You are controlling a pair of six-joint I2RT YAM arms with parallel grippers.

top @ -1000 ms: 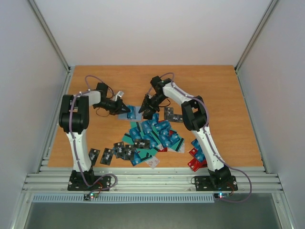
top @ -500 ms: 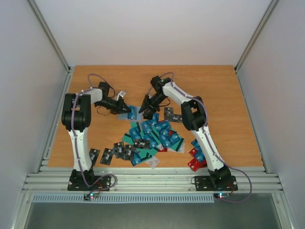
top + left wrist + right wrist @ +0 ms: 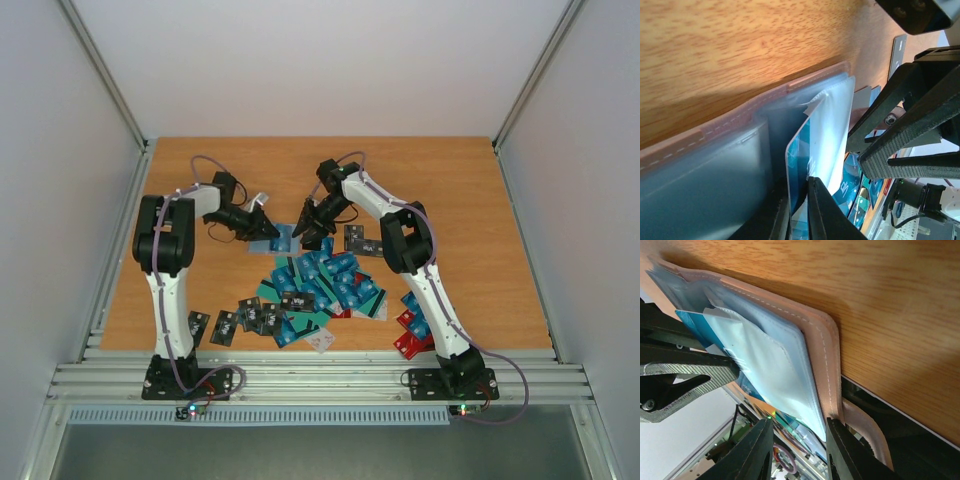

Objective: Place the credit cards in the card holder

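Left gripper [image 3: 799,192] shifted toward right gripper [image 3: 797,440], clamped on one blue credit card [image 3: 799,145] tucked in clear pocket of the one card holder [image 3: 740,119]; right gripper is part open at its pink edge.

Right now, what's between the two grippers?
The holder, plus a blue card held by the left gripper at its sleeves; the right gripper sits at its other edge. Clear in both wrist views.

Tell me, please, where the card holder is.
In the top view the card holder sits mid-table between the left gripper and right gripper, just beyond the card pile.
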